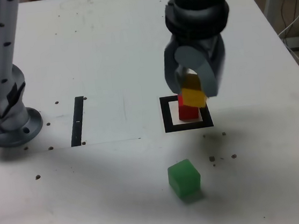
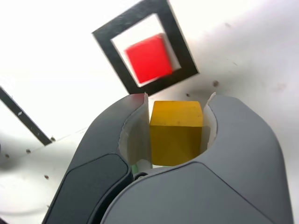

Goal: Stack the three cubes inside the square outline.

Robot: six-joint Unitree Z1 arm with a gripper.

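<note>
One cube in hand: we have the gripper (image 2: 176,123) clamped on the yellow cube (image 1: 193,95) just above the red cube (image 1: 188,111) in the square outline (image 1: 167,115), slightly right in the exterior view; green cube (image 1: 184,178) waits nearer.

One cube (image 1: 188,111) sits inside the square outline (image 1: 167,115), right of the table's (image 1: 105,52) middle in the exterior view. Just above it, a second cube (image 1: 194,95) hangs between the gripper's (image 1: 195,88) jaws. A third cube (image 1: 184,178) lies nearer the front edge. A strip (image 1: 78,121) lies to the outline's left, the arm's base (image 1: 10,125) by the left edge.
</note>
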